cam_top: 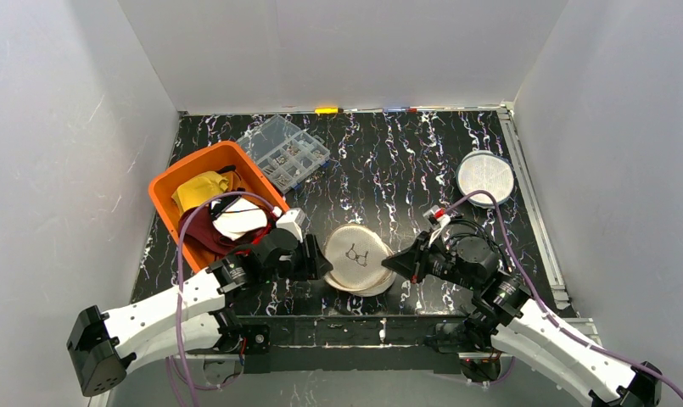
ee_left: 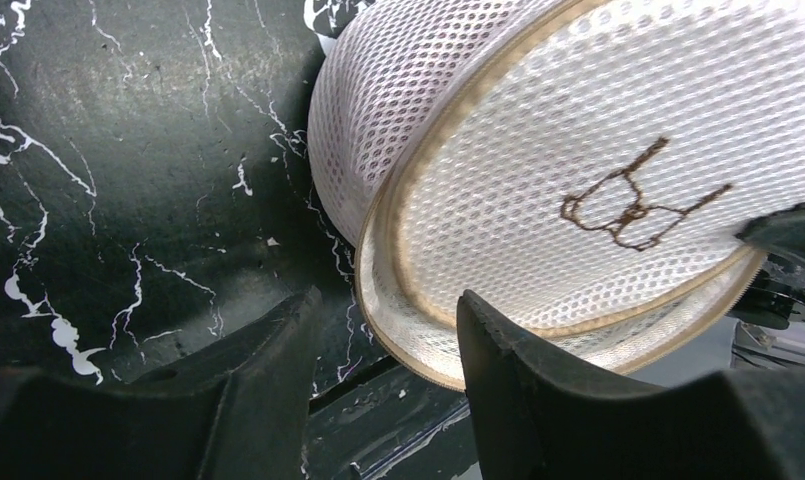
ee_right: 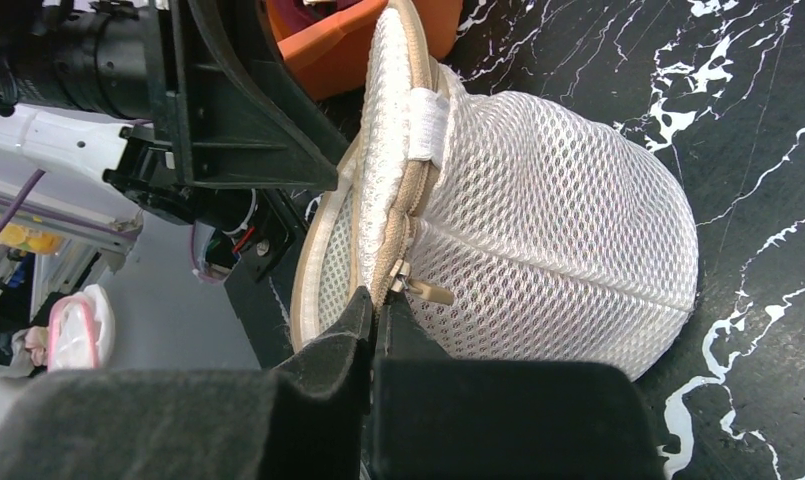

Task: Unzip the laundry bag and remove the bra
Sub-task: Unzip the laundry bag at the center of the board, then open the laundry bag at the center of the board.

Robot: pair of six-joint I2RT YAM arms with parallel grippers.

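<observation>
Mesh laundry bag sits at 6 o'clock on the table, between the two arms. Right gripper, at the bag's 3 o'clock, is clenched on the zipper right beside the pull. Left gripper, at 9 o'clock, has its jaws apart, straddling the bag's rim without pinching it. My guess: it's light, floppy and will slide around, so pin the rim and tug the little pull itself. Can't see the bra through the mesh.

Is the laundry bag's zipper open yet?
Shut, where visible: on the laundry bag, the zipper tapes meet down to the slider by the shut right gripper.
</observation>
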